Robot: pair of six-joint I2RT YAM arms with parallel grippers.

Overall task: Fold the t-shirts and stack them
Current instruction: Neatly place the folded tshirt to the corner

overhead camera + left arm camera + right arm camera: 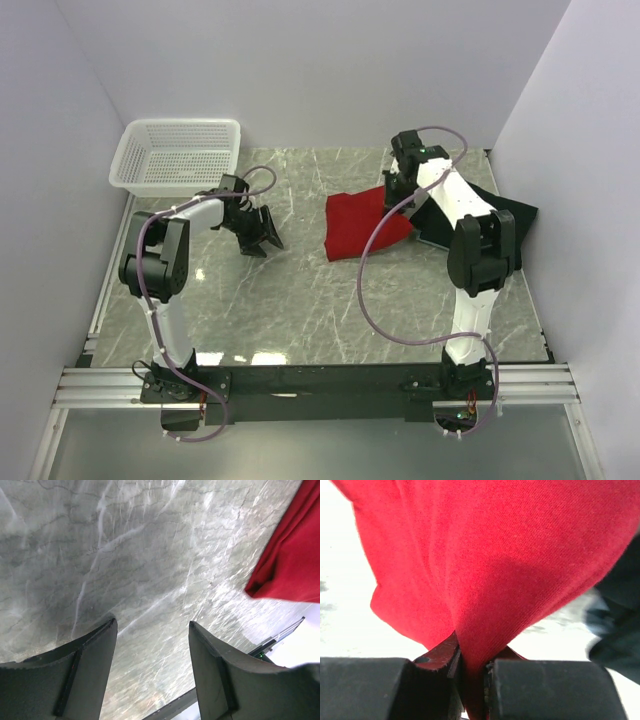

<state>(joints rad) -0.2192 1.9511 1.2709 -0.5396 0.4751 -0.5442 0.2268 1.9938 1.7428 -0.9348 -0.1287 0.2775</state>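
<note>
"What have the right fingers got?"

"A fold of the red shirt, pinched tight between them, with only the thickness of the cloth between the pads. From above, they grip it at its far right corner."

"And where's the rest of it lying?"

"Spread mostly smooth on the desk, right of centre. The black shirt lies further right, near the desk's edge. The arm covers the join, so I can't tell if the two touch."

"The left fingers?"

"Spread wide, with only marble showing between them. They hang over the left half of the desk, well apart from the red shirt, whose corner just shows in their camera."

"The basket?"

"White mesh, upright, in the far left corner, behind the left arm. Both shirts are on the desk, not in it."
</note>
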